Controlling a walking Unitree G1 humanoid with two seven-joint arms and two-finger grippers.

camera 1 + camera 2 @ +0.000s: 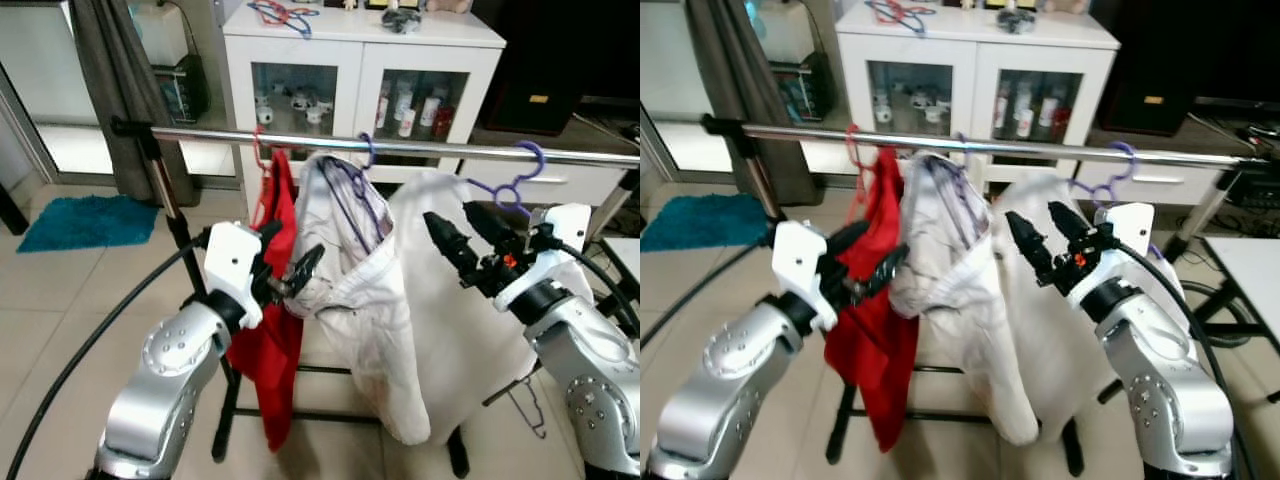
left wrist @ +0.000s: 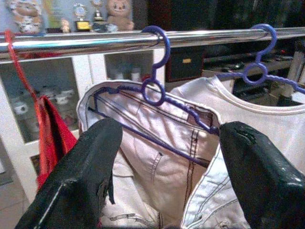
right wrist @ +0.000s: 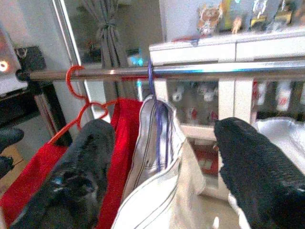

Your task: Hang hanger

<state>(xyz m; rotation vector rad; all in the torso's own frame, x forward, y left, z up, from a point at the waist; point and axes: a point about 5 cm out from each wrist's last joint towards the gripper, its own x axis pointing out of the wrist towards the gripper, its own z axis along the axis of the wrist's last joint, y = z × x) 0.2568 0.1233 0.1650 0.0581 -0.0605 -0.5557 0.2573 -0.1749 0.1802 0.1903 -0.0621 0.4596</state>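
Observation:
A chrome rail runs across in front of me. Three hangers hook over it: a red hanger with a red garment, a purple hanger carrying white jeans, and a second purple hanger with a white T-shirt. My left gripper is open beside the jeans' left edge, in front of the red garment, with nothing between its fingers. My right gripper is open just below the rail, in front of the T-shirt.
Behind the rack stands a white cabinet with glass doors and loose hangers on top. There is a grey curtain at the back left and a teal rug on the tiles. A black cable arcs past my left arm.

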